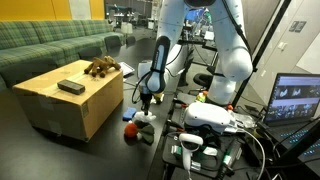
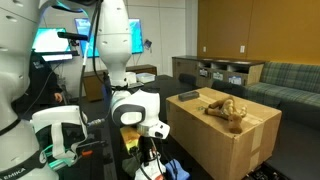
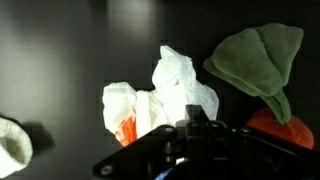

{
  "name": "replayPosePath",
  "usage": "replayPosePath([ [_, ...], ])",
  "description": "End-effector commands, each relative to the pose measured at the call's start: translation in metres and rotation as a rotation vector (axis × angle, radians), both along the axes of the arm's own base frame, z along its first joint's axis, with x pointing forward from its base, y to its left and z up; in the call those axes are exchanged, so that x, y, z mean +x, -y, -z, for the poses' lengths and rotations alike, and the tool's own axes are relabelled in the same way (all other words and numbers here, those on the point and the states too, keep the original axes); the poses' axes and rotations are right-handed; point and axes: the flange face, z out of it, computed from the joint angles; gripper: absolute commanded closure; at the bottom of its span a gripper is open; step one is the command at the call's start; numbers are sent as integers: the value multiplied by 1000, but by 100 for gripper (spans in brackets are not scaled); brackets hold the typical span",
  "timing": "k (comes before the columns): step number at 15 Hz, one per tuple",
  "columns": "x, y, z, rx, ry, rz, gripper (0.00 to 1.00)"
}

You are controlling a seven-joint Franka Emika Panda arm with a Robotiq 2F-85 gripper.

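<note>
Wrist view: claw (image 3: 196,128), pressed together, meets the crumpled white wrapper (image 3: 170,92) on the dark tabletop (image 3: 60,60). Such thin material probably permits full closure. The plush vegetable (image 3: 255,55) lies beside it.

Wrist view: the claw (image 3: 190,128) is a dark, blurred mass along the bottom edge. Its fingertips can't be separated, so whether they pinch the white crumpled wad (image 3: 170,88) can't be told. The wad's lower part is hidden behind the claw, and its material is unclear. The orange plush body (image 3: 285,125) under the green leaf (image 3: 255,55) is partly covered by the claw. A white object (image 3: 10,140) is cut off at the left edge and can't be identified.

In the first exterior view the claw (image 1: 146,100) (image 2: 150,160) is too small to read the jaws. The laptop (image 1: 297,98) is cut by the right edge. The dark flat item (image 1: 71,87) on the cardboard box (image 1: 60,110) is too small to identify.
</note>
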Motion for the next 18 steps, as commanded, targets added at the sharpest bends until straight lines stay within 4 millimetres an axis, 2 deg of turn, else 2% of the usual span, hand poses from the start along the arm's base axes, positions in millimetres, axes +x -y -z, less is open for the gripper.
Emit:
replayPosePath([
  [1,2,-12,-47,-20,18,4,100],
  [5,21,-22,-105,-41,81,56,100],
  [9,50,-40,-180,-88,152,119,100],
  [14,88,-88,-277,-149,239,194,100],
  [18,124,-130,-331,-152,319,265,100],
])
